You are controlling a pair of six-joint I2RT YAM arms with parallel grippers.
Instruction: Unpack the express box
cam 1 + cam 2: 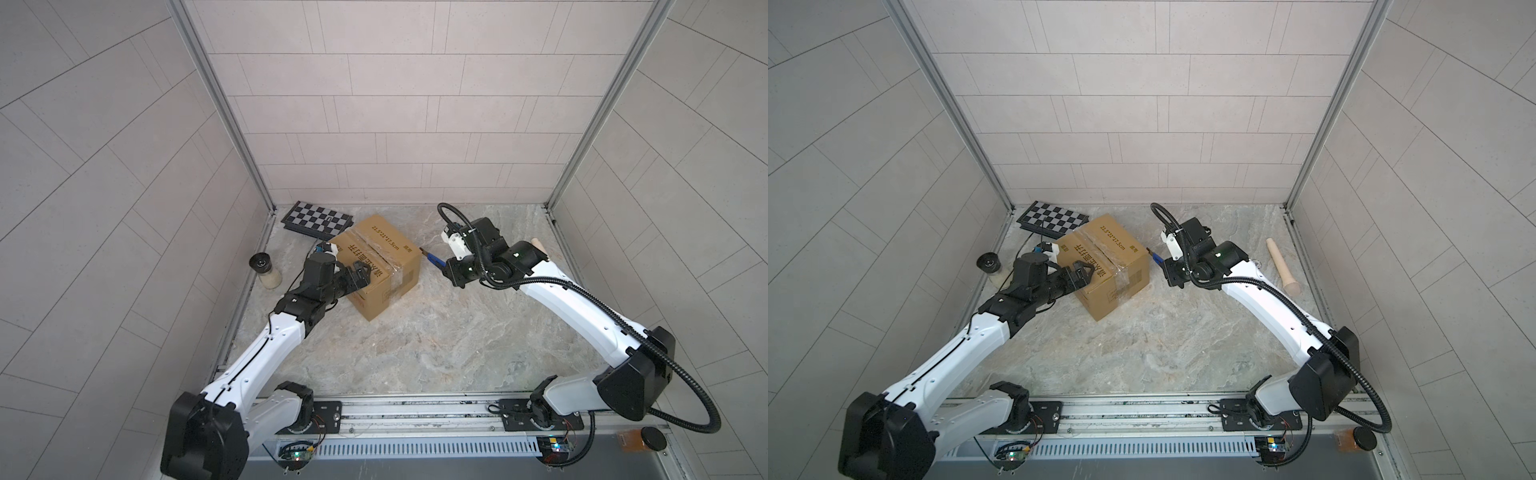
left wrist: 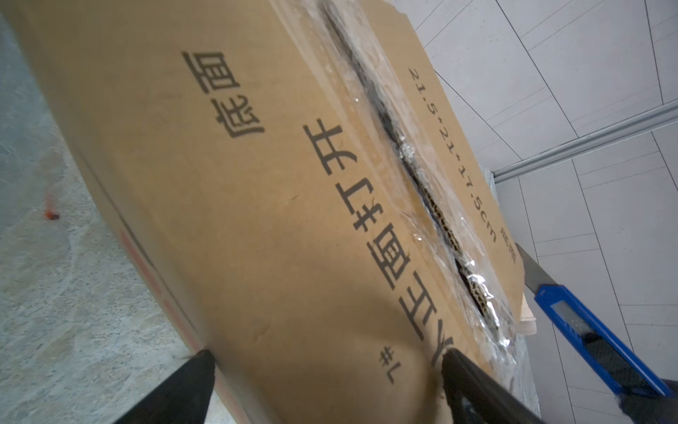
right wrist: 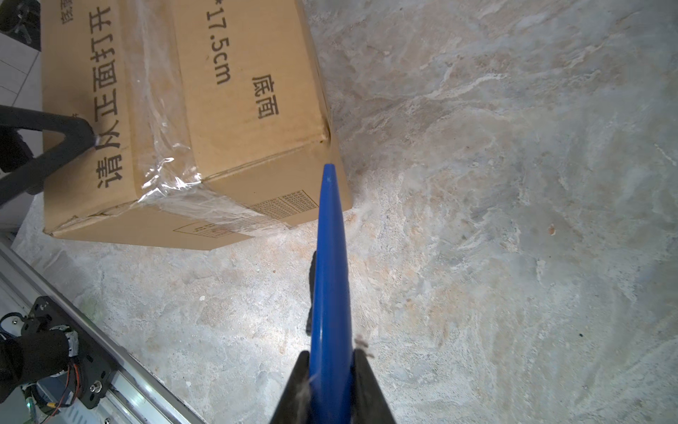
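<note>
The left gripper (image 2: 326,356) is spread wide and empty, set on top of the box (image 1: 384,249), which is stood on the counter (image 1: 415,345). Just right of the box, a blue knife (image 3: 330,257) is clamped in the right gripper (image 3: 330,367). Behind the box a checkered board (image 1: 318,219) is laid.

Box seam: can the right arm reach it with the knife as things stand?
Probably yes. The right hand holds the knife just off the box, nothing stands between, and the left hand rests on one flap beside the seam, not over it.
</note>
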